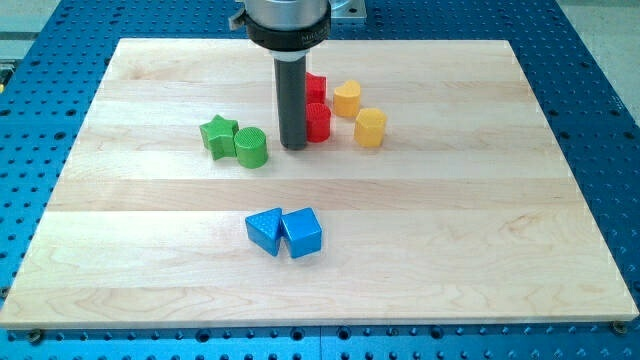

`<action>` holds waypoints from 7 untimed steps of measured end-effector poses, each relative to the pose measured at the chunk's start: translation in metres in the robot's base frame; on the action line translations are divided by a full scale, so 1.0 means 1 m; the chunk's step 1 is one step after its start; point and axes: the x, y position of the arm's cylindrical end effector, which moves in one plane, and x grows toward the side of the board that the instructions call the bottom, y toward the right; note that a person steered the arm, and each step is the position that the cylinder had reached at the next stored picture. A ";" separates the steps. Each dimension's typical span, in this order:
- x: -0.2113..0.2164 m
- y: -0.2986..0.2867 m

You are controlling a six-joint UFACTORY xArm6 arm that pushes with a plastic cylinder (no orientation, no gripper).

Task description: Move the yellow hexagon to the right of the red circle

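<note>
Camera view. The rod carried no hand; its tip [293,146] stood just left of the lower red block [319,122]. The yellow hexagon [370,127] lay just right of that block, probably light, rigid and free-sliding, best pushed on a flat side. The wooden table [480,240] offered room.

On the bench [150,250] there are eight blocks in four colours, two of each colour. Two are green: one green star [218,134] and one green cylinder [252,147]. Two are red blocks [318,121]. Two are yellow blocks [370,127]. Two are blue blocks [302,233]. There is one rod.
</note>
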 end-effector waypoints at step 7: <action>0.037 0.172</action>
